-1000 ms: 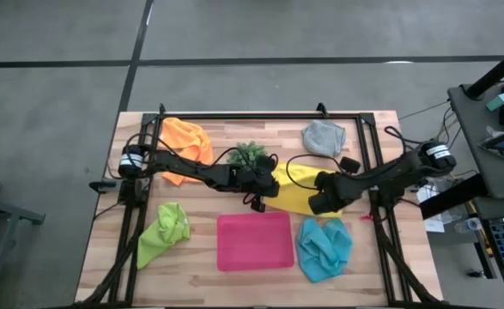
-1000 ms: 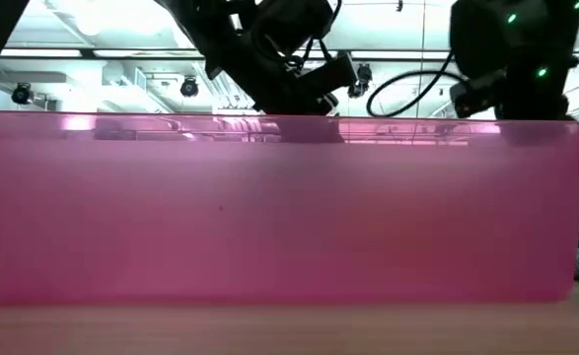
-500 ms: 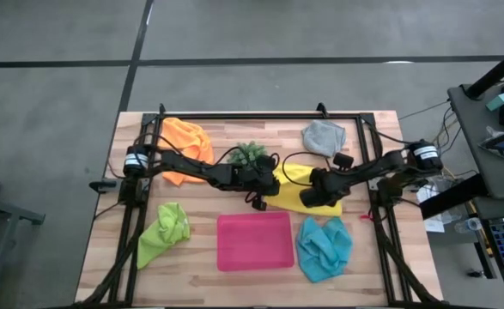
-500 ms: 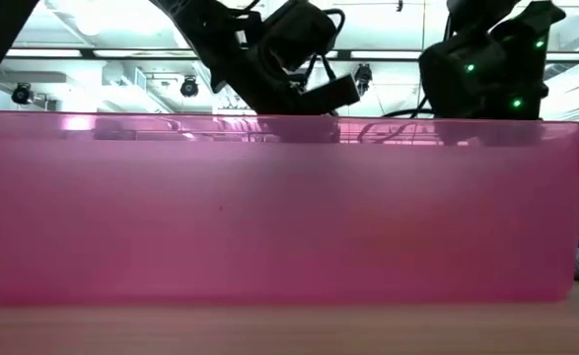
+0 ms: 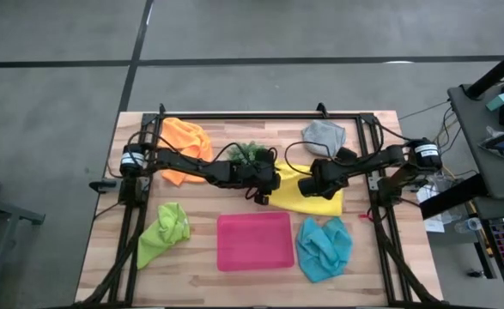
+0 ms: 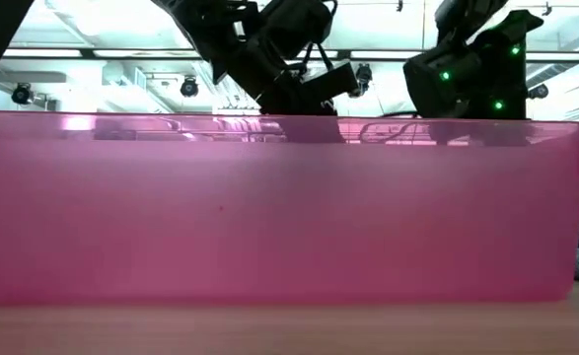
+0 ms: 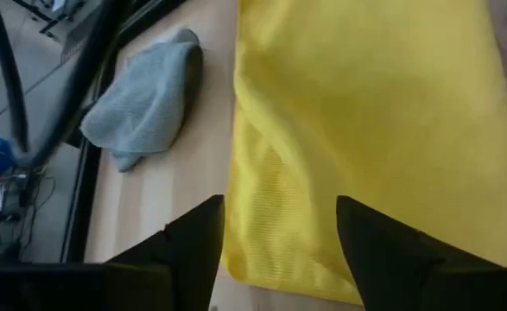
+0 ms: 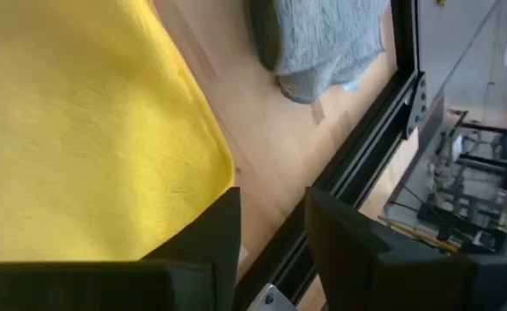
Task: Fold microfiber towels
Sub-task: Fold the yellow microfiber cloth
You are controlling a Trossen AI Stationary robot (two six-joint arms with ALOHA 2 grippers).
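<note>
Lying limp and light: yellow towel (image 7: 374, 112), soft, sagging if lifted. Best pinching at an edge. Left gripper (image 7: 279, 250) and right gripper (image 8: 272, 229) hovering spread, grasping nothing.

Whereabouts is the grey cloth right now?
In the high view, the grey towel lies bunched at the table's far right corner, beyond the yellow towel.

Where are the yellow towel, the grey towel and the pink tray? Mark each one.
yellow towel (image 7: 365, 104): left wrist view, middle of the flat cloth.
grey towel (image 5: 323, 136): high view, centre of the bundle.
pink tray (image 5: 253, 241): high view, bare floor of the tray.
</note>
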